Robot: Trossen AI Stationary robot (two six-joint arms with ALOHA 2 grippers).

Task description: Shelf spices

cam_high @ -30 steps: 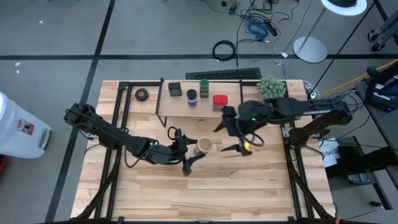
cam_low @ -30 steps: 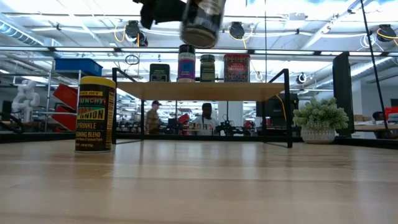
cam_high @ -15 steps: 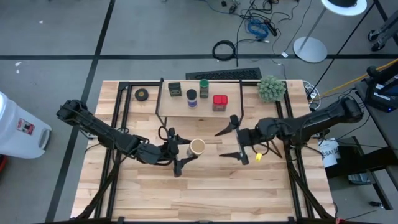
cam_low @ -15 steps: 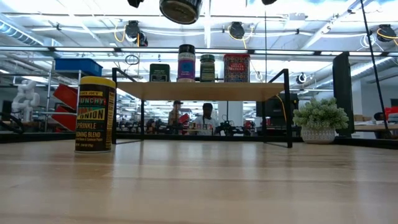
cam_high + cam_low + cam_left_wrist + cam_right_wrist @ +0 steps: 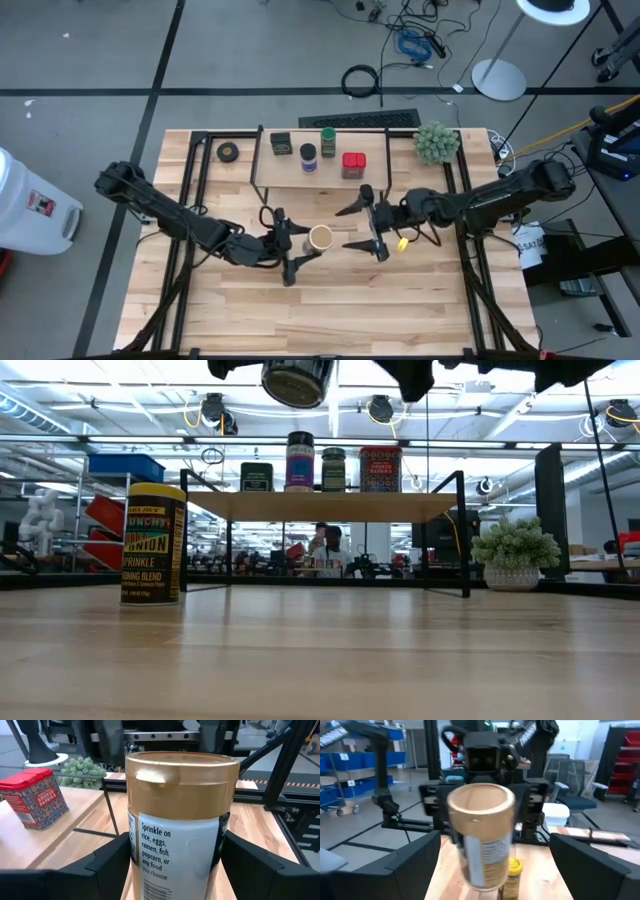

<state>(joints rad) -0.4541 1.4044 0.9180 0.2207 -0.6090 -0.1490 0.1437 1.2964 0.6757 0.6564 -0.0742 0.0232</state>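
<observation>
right gripper (image 5: 366, 221) has swung in toward the jar, jaws wide apart | left gripper (image 5: 296, 248) clamps tan-lidded jar (image 5: 320, 237) above table (image 5: 420, 300) | yellow-lidded jar (image 5: 402, 242) beside right gripper

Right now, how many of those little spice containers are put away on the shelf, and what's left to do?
Four stand on the shelf: the dark boxy tin, blue-lidded jar, green-lidded jar and red square tin. In hand: the left gripper holds the tan-lidded jar off the table, with the right gripper open just beside it. Left: the yellow-lidded jar on the table.
</observation>
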